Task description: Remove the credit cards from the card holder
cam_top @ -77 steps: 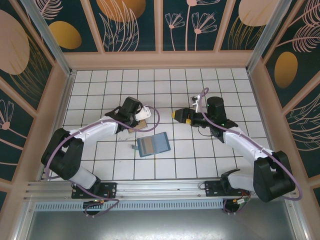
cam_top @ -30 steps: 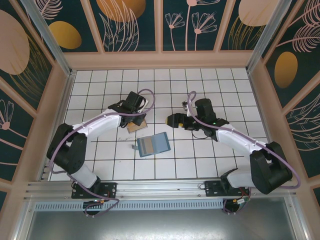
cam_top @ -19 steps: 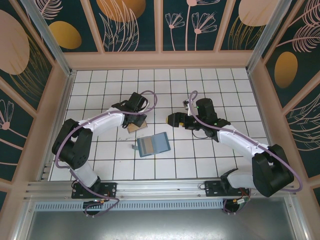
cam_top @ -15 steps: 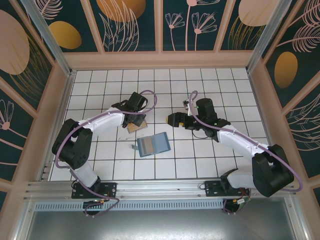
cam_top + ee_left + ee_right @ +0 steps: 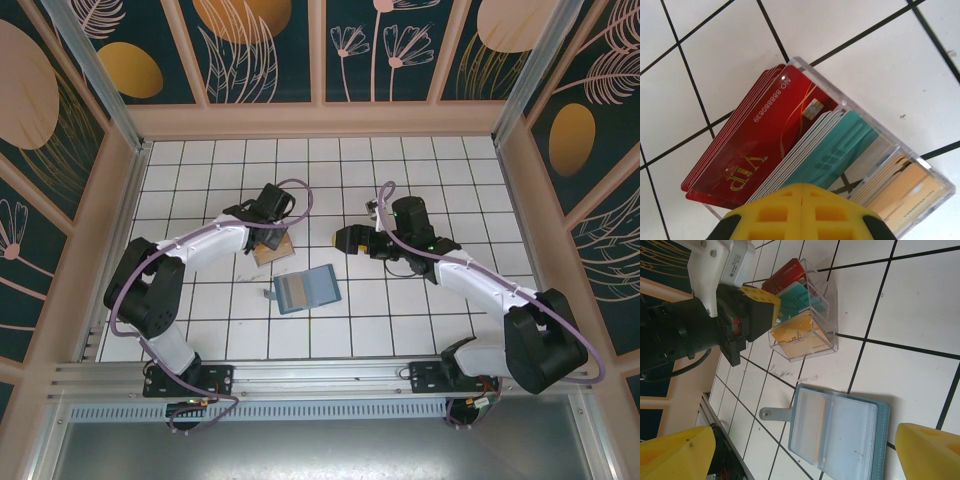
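Hanging over the boxed credit cards [image 5: 765, 140], the left gripper [image 5: 802, 200] is pressed together — the right gripper [image 5: 806, 432] stands spread above the open card holder [image 5: 840, 425].

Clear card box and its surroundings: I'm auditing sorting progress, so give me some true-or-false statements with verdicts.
1. The red cards stand in an end compartment of the clear box. True.
2. The teal cards lie flat beside the box. False: they stand in its middle compartment.
3. The card holder lies open on the tiles. True.
4. The left gripper is wide open. False: it is shut.
5. The right gripper is open. True.
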`<state>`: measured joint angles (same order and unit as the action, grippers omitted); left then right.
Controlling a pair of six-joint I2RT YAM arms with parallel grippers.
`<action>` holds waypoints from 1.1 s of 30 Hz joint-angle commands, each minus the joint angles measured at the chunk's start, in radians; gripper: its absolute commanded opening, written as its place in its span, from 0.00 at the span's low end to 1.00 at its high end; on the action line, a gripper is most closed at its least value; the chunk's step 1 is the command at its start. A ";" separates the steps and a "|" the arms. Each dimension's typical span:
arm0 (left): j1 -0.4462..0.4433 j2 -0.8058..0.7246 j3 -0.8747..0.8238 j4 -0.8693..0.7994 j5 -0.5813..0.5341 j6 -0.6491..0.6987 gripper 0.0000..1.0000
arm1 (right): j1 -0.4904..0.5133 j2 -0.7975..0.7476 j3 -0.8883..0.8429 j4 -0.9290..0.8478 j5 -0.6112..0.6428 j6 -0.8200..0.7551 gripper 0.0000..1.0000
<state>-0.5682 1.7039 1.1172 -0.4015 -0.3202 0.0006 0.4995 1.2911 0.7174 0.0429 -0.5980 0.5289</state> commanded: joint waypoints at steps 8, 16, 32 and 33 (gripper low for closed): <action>0.004 -0.250 0.004 0.052 0.092 -0.285 0.21 | 0.030 0.011 -0.021 -0.038 0.044 -0.025 0.69; 0.001 -0.441 -0.126 0.029 0.273 -0.686 0.35 | 0.101 0.082 -0.043 -0.055 0.096 -0.061 0.42; -0.213 -0.587 -0.540 0.242 0.314 -1.157 0.40 | 0.187 0.237 -0.091 0.017 0.132 -0.044 0.29; -0.215 -0.577 -0.545 0.244 0.314 -1.164 0.40 | 0.191 0.245 -0.092 0.019 0.134 -0.042 0.28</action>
<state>-0.7708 1.1145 0.5915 -0.2340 -0.0101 -1.0733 0.6773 1.5150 0.6384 0.0261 -0.4870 0.4805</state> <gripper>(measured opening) 0.403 0.285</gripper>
